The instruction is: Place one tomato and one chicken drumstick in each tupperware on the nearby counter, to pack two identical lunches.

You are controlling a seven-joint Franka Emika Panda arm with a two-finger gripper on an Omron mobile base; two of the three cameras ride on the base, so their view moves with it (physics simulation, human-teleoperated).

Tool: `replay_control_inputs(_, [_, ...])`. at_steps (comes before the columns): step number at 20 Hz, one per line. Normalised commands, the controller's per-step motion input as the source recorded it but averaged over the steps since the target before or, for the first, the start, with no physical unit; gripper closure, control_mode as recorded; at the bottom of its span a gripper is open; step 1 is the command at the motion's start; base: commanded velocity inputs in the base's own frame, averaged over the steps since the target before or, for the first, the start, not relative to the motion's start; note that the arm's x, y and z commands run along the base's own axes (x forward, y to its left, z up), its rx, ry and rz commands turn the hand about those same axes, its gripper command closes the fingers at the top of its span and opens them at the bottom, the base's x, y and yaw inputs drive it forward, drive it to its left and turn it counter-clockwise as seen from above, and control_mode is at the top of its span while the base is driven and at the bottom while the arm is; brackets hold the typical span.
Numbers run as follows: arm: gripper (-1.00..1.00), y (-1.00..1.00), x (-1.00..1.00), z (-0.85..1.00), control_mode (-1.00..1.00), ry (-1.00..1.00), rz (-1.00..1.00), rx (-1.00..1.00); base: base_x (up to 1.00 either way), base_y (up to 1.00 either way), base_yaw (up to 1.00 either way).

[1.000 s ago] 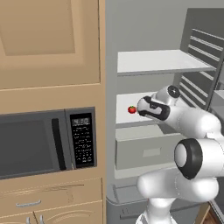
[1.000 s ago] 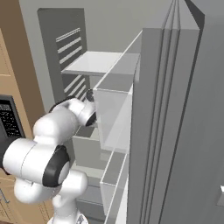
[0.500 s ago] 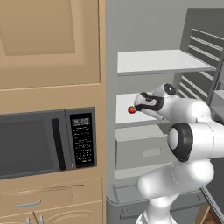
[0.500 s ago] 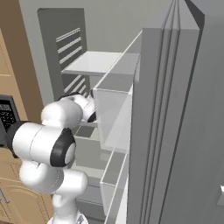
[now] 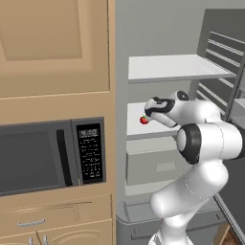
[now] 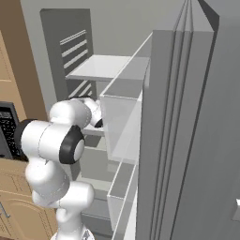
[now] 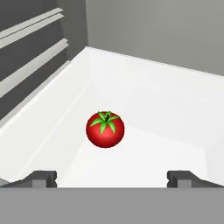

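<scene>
We see the arm (image 5: 206, 143) reaching into an open fridge (image 5: 162, 28), with its gripper (image 5: 149, 111) at the level of the middle shelf (image 5: 136, 127). In the left base view a tomato (image 5: 144, 120) sits on that white shelf, just beside and slightly below the gripper's front end, not touching it as far as we can tell.

In the hand view the tomato (image 7: 105, 129) lies near the middle, round and red with a green star-shaped calyx facing up. It rests on the white shelf floor (image 7: 166, 109), apart from the grey back wall (image 7: 153, 30) and from the slatted side wall (image 7: 30, 48). The 2 dark fingertips (image 7: 40, 178) stand at the bottom edge, far apart, 1 at each side, and the tomato lies ahead of the gap between them. Nothing sits between the fingers, so we read the gripper (image 7: 111, 179) as spread wide and holding nothing.

Above the tomato's shelf is another white shelf (image 5: 177, 67). Below it is a closed grey drawer (image 5: 153, 165). To the left of the fridge stands a tan wooden cabinet (image 5: 52, 48) with a black microwave (image 5: 48, 155) set into it, its keypad (image 5: 90, 153) on the right side.

In the right base view the arm (image 6: 51, 140) bends in toward the fridge, and the open door (image 6: 187, 140) with its clear bins (image 6: 119, 136) hides the hand and the shelf beyond it.
</scene>
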Motion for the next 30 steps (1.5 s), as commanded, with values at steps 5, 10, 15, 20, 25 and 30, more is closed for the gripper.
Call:
replay_control_inputs(5, [-1.0,0.0,0.26,-0.37,-1.0,0.01,0.02,0.02,0.0,0.0,0.0])
replay_control_inputs(10, [-1.0,0.0,0.3,-0.16,-1.0,0.0,0.03,0.02,0.0,0.0,0.0])
replay_control_inputs(15, [-1.0,0.0,0.3,-0.11,-1.0,0.05,0.03,0.02,0.0,0.0,0.0])
replay_control_inputs(20, [-1.0,0.0,0.34,-0.1,-1.0,0.09,0.05,0.02,0.0,0.0,0.0])
replay_control_inputs(25, [-1.0,0.0,0.43,-0.16,-1.0,0.06,0.11,0.03,0.0,0.0,0.0])
replay_control_inputs(30, [-1.0,0.0,0.35,-0.28,-1.0,0.02,0.17,0.01,0.0,0.0,0.0])
